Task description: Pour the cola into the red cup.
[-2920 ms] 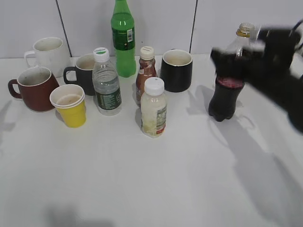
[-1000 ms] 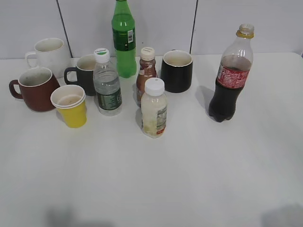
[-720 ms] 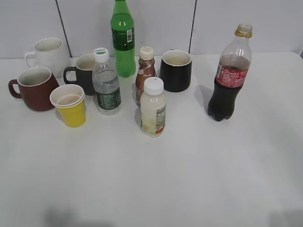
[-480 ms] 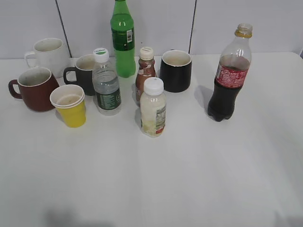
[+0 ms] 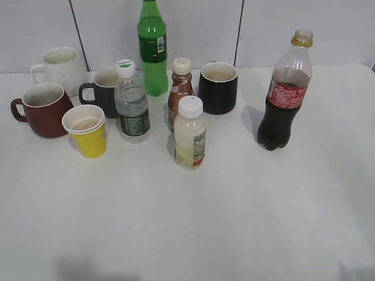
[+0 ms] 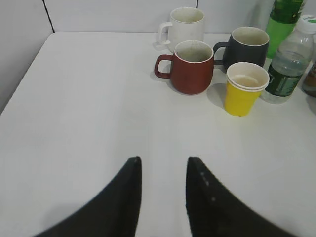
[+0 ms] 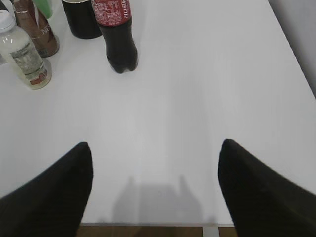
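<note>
The cola bottle point(image 5: 285, 93), uncapped, with a red label and dark liquid in its lower half, stands upright at the right of the table; it also shows in the right wrist view point(image 7: 117, 32). The red cup point(image 5: 42, 109) stands at the far left, handle to the left; it also shows in the left wrist view point(image 6: 190, 66). No gripper shows in the exterior view. My left gripper point(image 6: 163, 163) is open and empty over bare table, well short of the red cup. My right gripper point(image 7: 154, 148) is wide open and empty near the table's front edge, well back from the cola.
A yellow paper cup point(image 5: 87, 130), a white mug point(image 5: 60, 66), two black mugs point(image 5: 104, 89) point(image 5: 218, 86), a water bottle point(image 5: 131, 103), a green bottle point(image 5: 152, 48), a small brown bottle point(image 5: 180, 91) and a milky bottle point(image 5: 190, 134) crowd the back left and middle.
2.9 s ago my right gripper was at the cola bottle's upper part; it has since let go and pulled back out of the exterior view. The bottle stands alone.
</note>
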Available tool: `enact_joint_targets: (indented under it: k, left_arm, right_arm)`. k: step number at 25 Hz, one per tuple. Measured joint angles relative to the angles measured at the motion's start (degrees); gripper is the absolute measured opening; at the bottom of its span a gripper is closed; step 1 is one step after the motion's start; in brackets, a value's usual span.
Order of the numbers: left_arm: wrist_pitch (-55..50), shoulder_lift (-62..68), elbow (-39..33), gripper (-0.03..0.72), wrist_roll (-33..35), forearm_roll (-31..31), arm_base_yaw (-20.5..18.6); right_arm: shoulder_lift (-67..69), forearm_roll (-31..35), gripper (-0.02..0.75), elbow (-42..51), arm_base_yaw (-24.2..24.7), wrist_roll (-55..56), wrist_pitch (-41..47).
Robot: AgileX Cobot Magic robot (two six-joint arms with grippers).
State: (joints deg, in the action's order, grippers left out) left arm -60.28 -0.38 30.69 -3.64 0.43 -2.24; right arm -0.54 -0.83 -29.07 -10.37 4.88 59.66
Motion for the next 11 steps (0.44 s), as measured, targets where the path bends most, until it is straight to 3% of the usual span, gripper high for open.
enact_joint_targets:
  k: [11]
  left_arm:
    - [0.0,0.0,0.0,0.237,0.0,0.0,0.1]
  right_arm:
    - [0.0,0.0,0.592,0.0,0.0,0.0,0.0]
